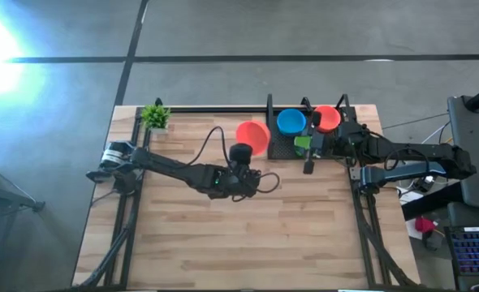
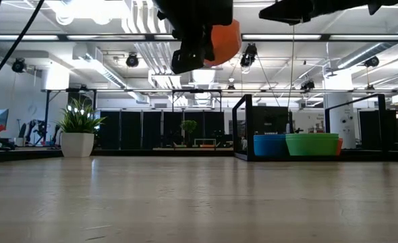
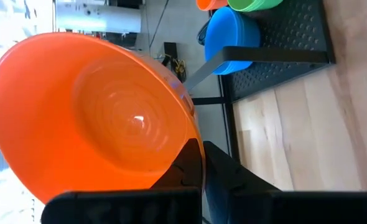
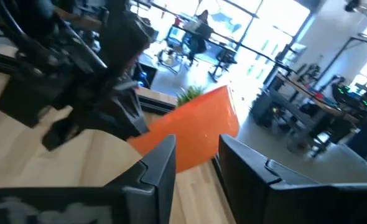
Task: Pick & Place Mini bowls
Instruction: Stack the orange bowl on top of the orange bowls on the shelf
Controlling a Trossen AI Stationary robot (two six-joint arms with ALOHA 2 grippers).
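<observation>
We carry an orange bowl [image 1: 253, 136] clamped in our left claw [image 1: 241, 154] above the surface [image 1: 223, 243], right claw [image 1: 308, 166] apart, and next must set it down.

A small green potted plant [image 1: 155, 117] sits at the far left corner of the light wooden slatted table [image 1: 239, 235]. At the far edge stands a black perforated metal rack [image 1: 282, 146]. Grey concrete floor [image 1: 248, 36] lies beyond.

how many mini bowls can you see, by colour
orange bowls: 2, one held up by the left gripper, one in the black tray
blue bowls: 1
green bowls: 1
total: 4 (stacked ones below may be hidden)
</observation>
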